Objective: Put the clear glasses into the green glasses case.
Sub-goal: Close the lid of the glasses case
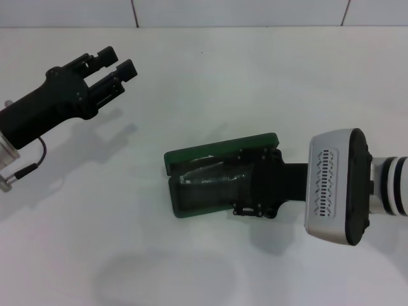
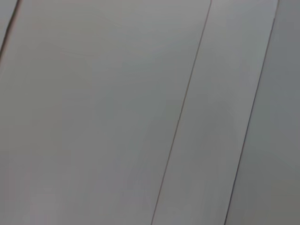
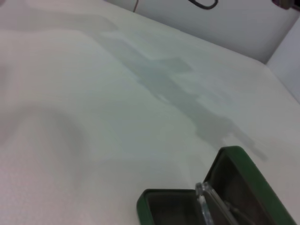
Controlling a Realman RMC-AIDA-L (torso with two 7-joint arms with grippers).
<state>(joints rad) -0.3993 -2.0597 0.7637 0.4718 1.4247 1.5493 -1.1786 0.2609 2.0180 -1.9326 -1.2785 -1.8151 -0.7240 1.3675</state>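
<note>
The green glasses case [image 1: 213,151] lies open in the middle of the white table, its lid tipped back toward the far side. The clear glasses [image 1: 205,176] rest inside its dark tray. In the right wrist view one clear end of the glasses [image 3: 206,204] sticks up between the case's tray and its green lid [image 3: 245,174]. My right gripper [image 1: 247,186] reaches in from the right and covers the right end of the case. My left gripper [image 1: 118,62] hangs open and empty at the far left, well away from the case.
The white table [image 1: 223,76] runs to a tiled wall at the back. The left wrist view shows only grey wall panels [image 2: 117,112]. A cable [image 1: 35,156] loops from the left arm's wrist.
</note>
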